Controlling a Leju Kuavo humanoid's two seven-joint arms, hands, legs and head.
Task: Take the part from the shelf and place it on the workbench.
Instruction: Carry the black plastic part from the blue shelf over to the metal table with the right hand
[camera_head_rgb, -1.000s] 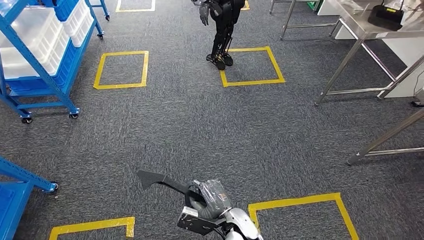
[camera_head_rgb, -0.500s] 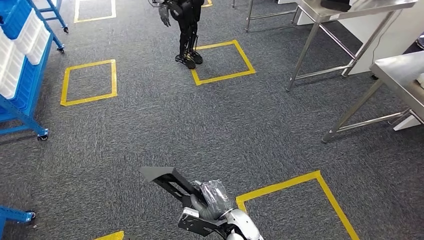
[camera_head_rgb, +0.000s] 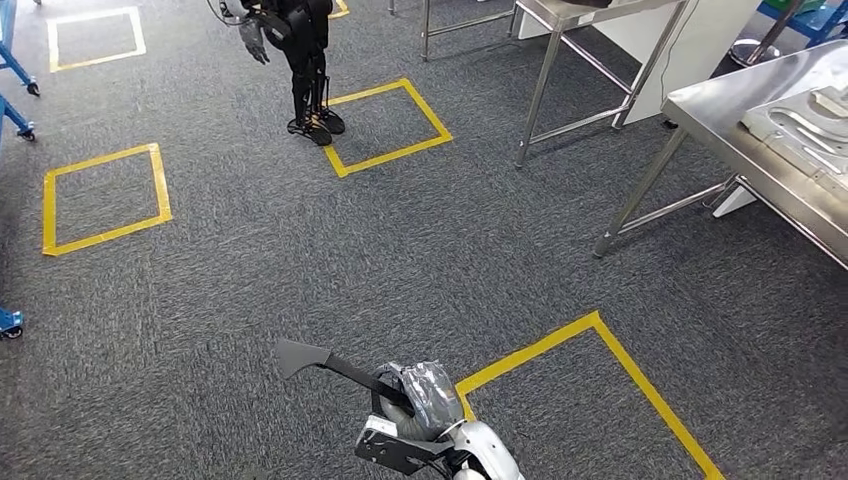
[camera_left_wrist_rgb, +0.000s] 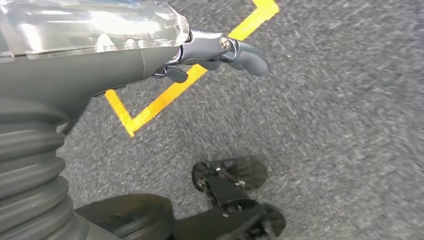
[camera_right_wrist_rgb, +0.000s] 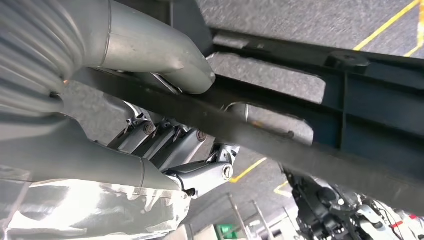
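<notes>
My right hand (camera_head_rgb: 420, 400) grips the part (camera_head_rgb: 330, 365), a long flat black ribbed plastic bar, while my left hand (camera_left_wrist_rgb: 220, 50) hangs with fingers (camera_left_wrist_rgb: 250, 59) loose, holding nothing.

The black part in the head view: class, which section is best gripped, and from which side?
Grip the long narrow bar of the black part, as the right robot hand does, fingers wrapping it from the side. The bar is slim enough to encircle; the wider flared end sticks out ahead, free for setting down.
</notes>
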